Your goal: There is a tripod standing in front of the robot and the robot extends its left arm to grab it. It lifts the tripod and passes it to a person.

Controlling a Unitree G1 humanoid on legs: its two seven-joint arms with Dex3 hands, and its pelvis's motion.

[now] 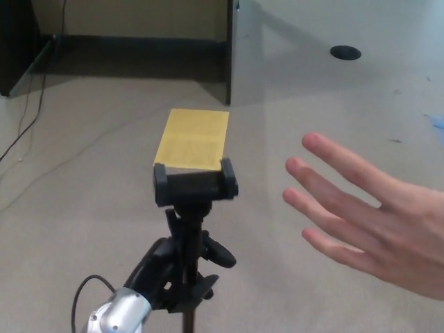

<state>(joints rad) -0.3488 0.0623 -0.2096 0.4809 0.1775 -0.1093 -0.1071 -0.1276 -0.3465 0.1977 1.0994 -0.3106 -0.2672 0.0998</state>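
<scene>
- At six o'clock, the robot's left hand (182, 272) is clenched around the tripod (193, 208) pole, phone clamp upright at centre.
- At three o'clock, a person's hand (378, 229) waits, fingers spread: carry the tripod rightward, level, before releasing.

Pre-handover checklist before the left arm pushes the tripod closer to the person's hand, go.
1. Left hand shut on the black tripod pole: ok, fingers wrap it.
2. Tripod upright: ok, only slightly tilted.
3. Black phone clamp on top empty, nothing to drop: ok.
4. Person's open hand waiting at picture right: ok, palm open, not touching the tripod.
5. Gap between clamp and person's hand clear: ok.
6. Tripod legs off the grey floor: cannot tell, below the picture edge.
</scene>
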